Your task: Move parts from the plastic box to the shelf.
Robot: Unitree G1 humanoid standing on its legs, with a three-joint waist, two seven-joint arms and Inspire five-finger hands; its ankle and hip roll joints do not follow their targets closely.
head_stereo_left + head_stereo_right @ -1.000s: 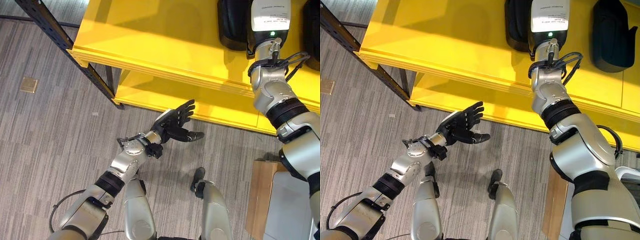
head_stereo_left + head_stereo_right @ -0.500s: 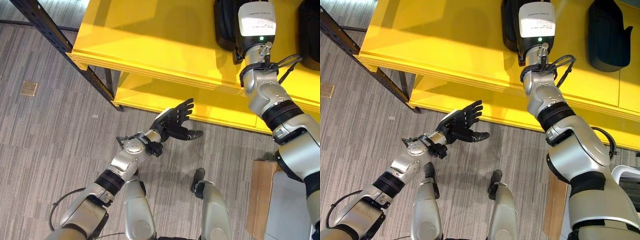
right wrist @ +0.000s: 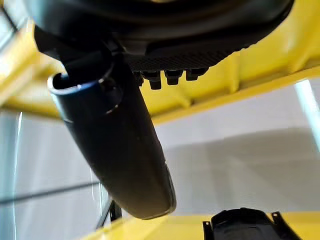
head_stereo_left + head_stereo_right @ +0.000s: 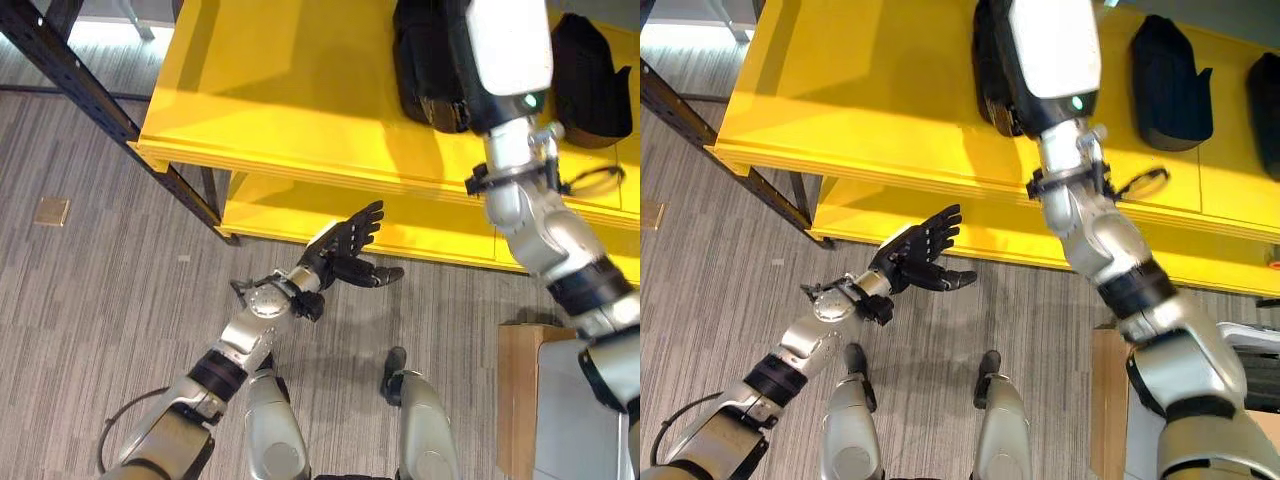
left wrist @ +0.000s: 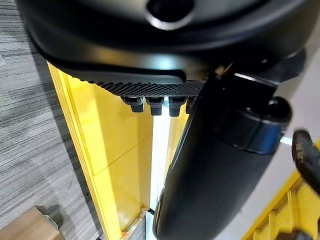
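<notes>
Two containers stand nearest to you at the robot's right side: a brown carton [image 4: 520, 400] and, touching it, the pale plastic box [image 4: 590, 410]. You cannot see inside it, so I cannot tell how many parts are left there.

A little farther, the left hand [image 4: 345, 250] hangs above the floor [image 4: 100, 280], just before the lower board [image 4: 300, 200] of the yellow shelf [image 4: 280, 100]. Its fingers are spread and straight and it carries nothing. I think it is held there only to stay out of the way.

Farthest, the right arm reaches up over the upper board. In its own wrist view the right hand [image 3: 115, 150] has the thumb straight and nothing between thumb and fingers, so it looks loose and empty. One black part [image 4: 425, 60] lies on the upper board just beside this wrist, and a second part [image 4: 590, 75] lies apart from it, more to the right. They lie in a row, probably to leave room for the next ones.

My judgement: this part is already put down, and the arm must next go back to the plastic box.
</notes>
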